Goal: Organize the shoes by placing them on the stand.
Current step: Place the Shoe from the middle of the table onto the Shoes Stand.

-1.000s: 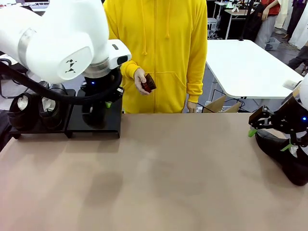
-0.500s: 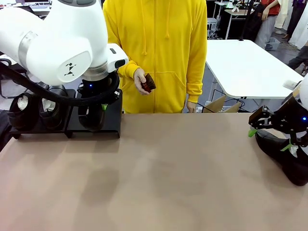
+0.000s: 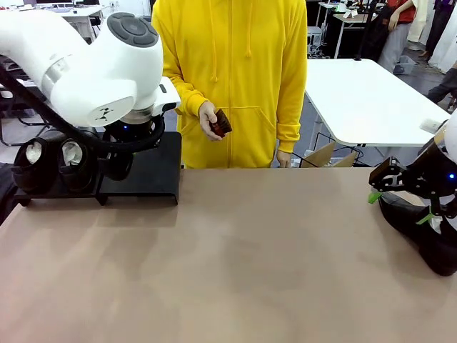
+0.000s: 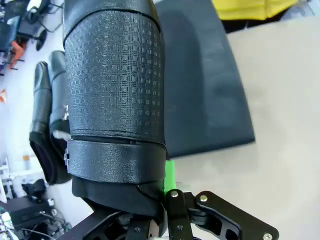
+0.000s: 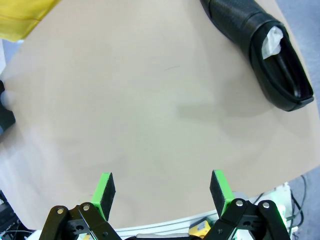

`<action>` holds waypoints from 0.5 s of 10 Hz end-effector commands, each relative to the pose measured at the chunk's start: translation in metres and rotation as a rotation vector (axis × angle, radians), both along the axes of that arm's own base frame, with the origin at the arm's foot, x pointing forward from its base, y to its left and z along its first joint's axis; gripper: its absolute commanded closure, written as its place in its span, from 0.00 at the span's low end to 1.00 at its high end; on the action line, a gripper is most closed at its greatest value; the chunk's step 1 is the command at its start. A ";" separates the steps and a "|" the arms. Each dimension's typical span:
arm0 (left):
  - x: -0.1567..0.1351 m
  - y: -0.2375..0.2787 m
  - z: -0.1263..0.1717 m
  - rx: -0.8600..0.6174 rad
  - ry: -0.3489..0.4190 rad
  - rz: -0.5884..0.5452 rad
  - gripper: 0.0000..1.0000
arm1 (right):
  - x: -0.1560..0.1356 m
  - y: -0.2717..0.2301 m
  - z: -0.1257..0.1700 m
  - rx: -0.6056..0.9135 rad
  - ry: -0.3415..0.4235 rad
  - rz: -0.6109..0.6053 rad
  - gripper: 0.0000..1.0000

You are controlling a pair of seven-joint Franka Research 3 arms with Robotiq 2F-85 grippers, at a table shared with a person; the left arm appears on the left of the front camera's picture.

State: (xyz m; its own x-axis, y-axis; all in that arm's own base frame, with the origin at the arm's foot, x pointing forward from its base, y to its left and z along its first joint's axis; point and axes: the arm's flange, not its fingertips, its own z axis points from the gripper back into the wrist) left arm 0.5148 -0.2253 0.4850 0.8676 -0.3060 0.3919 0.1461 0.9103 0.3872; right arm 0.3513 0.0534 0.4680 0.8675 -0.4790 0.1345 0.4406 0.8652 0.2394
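Note:
A black ankle-high shoe (image 4: 115, 90) hangs in my left gripper (image 4: 161, 182), which is shut on the shoe's collar; one green pad (image 4: 170, 170) shows against it. In the front view this shoe (image 3: 118, 166) hovers over the black stand (image 3: 150, 171), beside two shoes (image 3: 32, 164) (image 3: 73, 163) that stand on its left platform with white paper inside. At the table's right edge my right gripper (image 3: 401, 198) is open high above the table, short of a fourth shoe (image 3: 425, 236). The right wrist view shows that shoe (image 5: 260, 50) lying beyond the open gripper (image 5: 162, 192), paper in its mouth.
Across the table stands a person in a yellow hoodie (image 3: 235, 71), one hand holding a small dark red object (image 3: 220, 123). Brown tabletop (image 3: 235, 257) stretches between the stand and the right shoe. A white table (image 3: 364, 100) stands behind on the right.
My left arm has swung left with the shoe, carrying it from over the stand's right platform toward the two shoes on the left. The right arm has not moved.

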 end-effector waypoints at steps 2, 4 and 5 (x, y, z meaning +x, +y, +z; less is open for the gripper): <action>0.035 0.005 -0.006 -0.020 -0.032 0.062 1.00 | 0.001 0.000 0.000 -0.001 -0.009 0.019 0.00; 0.054 0.014 -0.021 -0.053 -0.037 0.091 1.00 | 0.001 0.000 0.000 -0.001 -0.009 0.019 0.00; 0.060 0.018 -0.028 -0.065 -0.034 0.103 1.00 | 0.001 0.000 0.000 -0.001 -0.009 0.019 0.00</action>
